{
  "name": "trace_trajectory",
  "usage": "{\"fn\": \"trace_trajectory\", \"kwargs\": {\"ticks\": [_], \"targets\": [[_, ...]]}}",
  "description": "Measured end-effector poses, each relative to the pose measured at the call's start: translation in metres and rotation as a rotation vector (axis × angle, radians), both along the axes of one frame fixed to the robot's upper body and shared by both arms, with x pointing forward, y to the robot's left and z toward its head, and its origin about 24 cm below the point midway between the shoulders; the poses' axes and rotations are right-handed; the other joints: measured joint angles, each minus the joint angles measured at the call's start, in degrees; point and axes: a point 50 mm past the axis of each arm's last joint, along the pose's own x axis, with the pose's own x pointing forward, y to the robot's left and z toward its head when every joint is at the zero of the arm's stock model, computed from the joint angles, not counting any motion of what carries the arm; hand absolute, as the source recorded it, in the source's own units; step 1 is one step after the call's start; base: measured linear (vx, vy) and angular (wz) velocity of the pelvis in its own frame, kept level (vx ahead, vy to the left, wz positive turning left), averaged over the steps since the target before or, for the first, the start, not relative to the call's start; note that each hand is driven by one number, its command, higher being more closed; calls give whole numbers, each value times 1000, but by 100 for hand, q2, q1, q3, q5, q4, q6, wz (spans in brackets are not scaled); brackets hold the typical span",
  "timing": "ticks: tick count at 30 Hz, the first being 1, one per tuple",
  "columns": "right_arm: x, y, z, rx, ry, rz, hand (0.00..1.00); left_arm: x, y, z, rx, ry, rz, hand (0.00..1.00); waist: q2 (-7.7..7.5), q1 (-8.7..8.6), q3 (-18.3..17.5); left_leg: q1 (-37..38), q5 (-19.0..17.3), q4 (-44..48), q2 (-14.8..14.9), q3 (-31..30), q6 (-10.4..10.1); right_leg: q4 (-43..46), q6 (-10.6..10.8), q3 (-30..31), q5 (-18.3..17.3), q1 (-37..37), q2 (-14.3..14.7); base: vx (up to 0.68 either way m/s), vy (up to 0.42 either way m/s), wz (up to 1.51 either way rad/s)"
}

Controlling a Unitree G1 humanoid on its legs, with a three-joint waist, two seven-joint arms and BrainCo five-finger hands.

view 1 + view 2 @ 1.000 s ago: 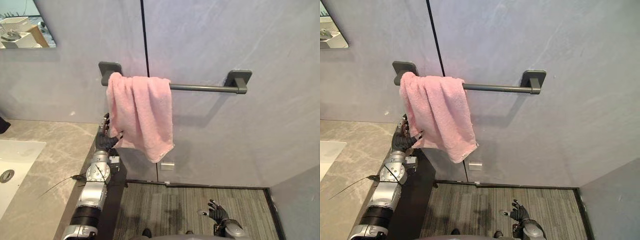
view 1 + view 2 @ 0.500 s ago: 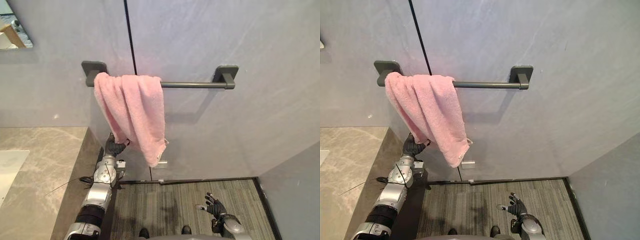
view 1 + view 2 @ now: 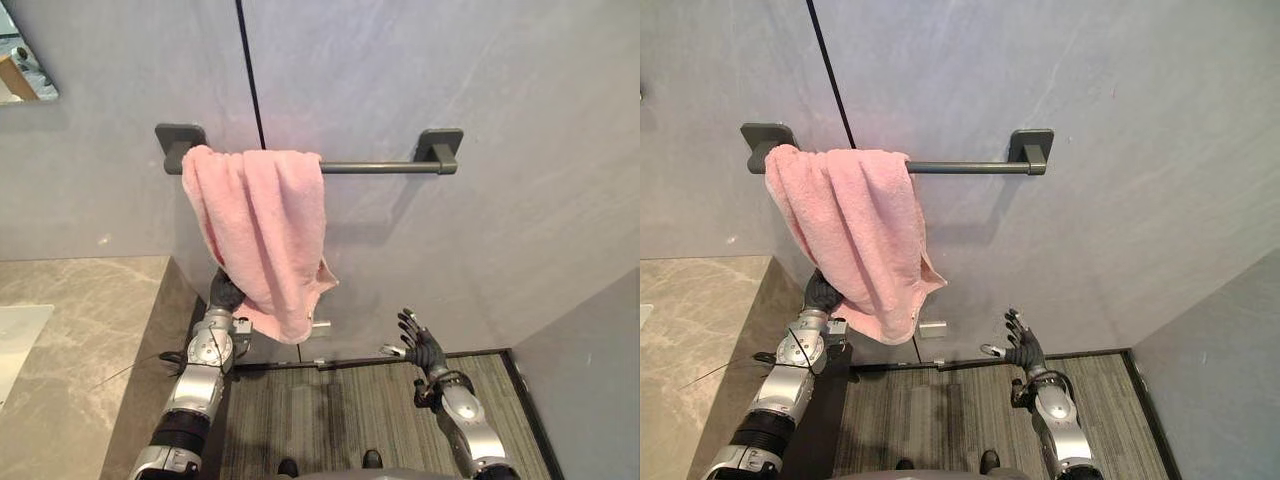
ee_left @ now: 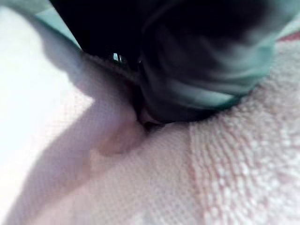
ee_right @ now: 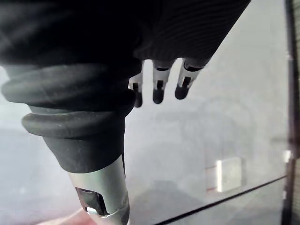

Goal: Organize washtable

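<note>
**Towel (image 3: 265, 235) on rail (image 3: 375, 167), left robot hand (image 3: 226, 292) tucked behind it**

A pink towel hangs bunched over the left end of a dark grey rail fixed to a grey wall (image 3: 480, 80). The rest of the bar is bare as far as its right bracket. The cloth falls in folds away from the corner where the marble desk (image 3: 80, 330) meets the wall, and its lower right corner kicks out to the side.

The left robot hand reaches up alongside the desk's edge and sits at the towel's lower hem. Its dark cover shows, but the fingers are hidden by the cloth, so one cannot tell whether they grip it. The left wrist view shows the cover lying against pink terry.

The right robot hand (image 3: 422, 348) is raised in front of the wall, to the right of the towel and apart from it, below the rail. Its fingers are straight and spread, the thumb out to the side, and it holds nothing. A small pale plate (image 5: 228, 174) sits low on the wall between the two hands, just beside the towel's hem and above the striped floor (image 3: 340, 410).
</note>
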Motion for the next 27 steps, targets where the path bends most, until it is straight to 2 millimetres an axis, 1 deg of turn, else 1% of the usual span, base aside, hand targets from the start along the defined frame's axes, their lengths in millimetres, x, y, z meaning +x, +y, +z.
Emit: {"fn": "trace_trajectory", "kwargs": {"ticks": [1,2,3,4,5,7,8,9,15,17,22,23,27], "targets": [[3,2,4,-2,-18,14,0,0,-1,1,-9,-7,-2,100,1,1,0,-3,0,0,0,-5,0,0,0,-6,2,-1,0,-45,-11,3],[11,8,14,-7,-65,48,0,1,-4,4,-20,-20,-7,100,2,6,0,-10,0,4,4,-18,0,0,0,2,2,1,-5,-42,-10,4],[15,10,19,-9,-87,60,0,1,-5,5,-30,-27,-7,100,4,7,0,-20,0,11,6,-29,-1,0,-1,5,2,0,-6,-45,-14,8],[21,14,29,-10,-131,83,0,1,-7,8,-46,-42,-11,100,8,14,0,-50,0,13,8,-51,-1,0,-1,-6,1,-16,-8,-27,-12,7],[27,18,38,-12,-170,107,0,1,-10,9,-57,-56,-16,100,14,32,0,-80,1,20,8,-60,0,0,-1,-12,2,-33,-10,-22,-13,6],[33,24,48,-14,-213,133,0,1,-14,11,-73,-69,-24,100,21,64,-1,-113,3,32,7,-67,2,1,-3,-19,3,-26,-12,6,-4,2],[37,27,54,-14,-237,150,0,1,-18,10,-78,-67,-35,100,23,108,0,-119,3,50,4,-77,3,2,-4,-34,3,-14,-12,13,-7,5],[40,31,58,-12,-255,165,0,1,-21,10,-82,-65,-45,100,23,142,0,-118,3,70,0,-85,3,1,-5,-46,2,4,-13,9,-11,9],[50,45,74,9,-321,215,0,1,-35,10,-108,-71,-80,100,31,175,5,-148,7,100,3,-230,8,1,-11,-175,-5,53,-17,-31,-14,12],[54,52,81,8,-347,240,0,1,-40,10,-120,-73,-93,100,48,207,6,-147,14,100,6,-265,16,2,-12,-194,-5,69,-22,-52,-16,6],[65,61,94,-2,-392,260,0,0,-48,8,-155,-66,-115,100,86,255,19,-153,25,95,7,-366,18,2,-11,-294,-7,107,-70,-53,-9,10],[68,62,95,-7,-395,264,100,0,-52,9,-160,-68,-125,100,89,303,20,-162,42,88,6,-379,32,1,-11,-310,-7,103,-72,-37,-5,10],[78,73,93,-22,-368,301,100,0,-53,9,-181,-69,-128,100,89,318,20,-203,116,42,-1,-435,28,2,-11,-370,-7,76,-75,-33,-13,9]]}}
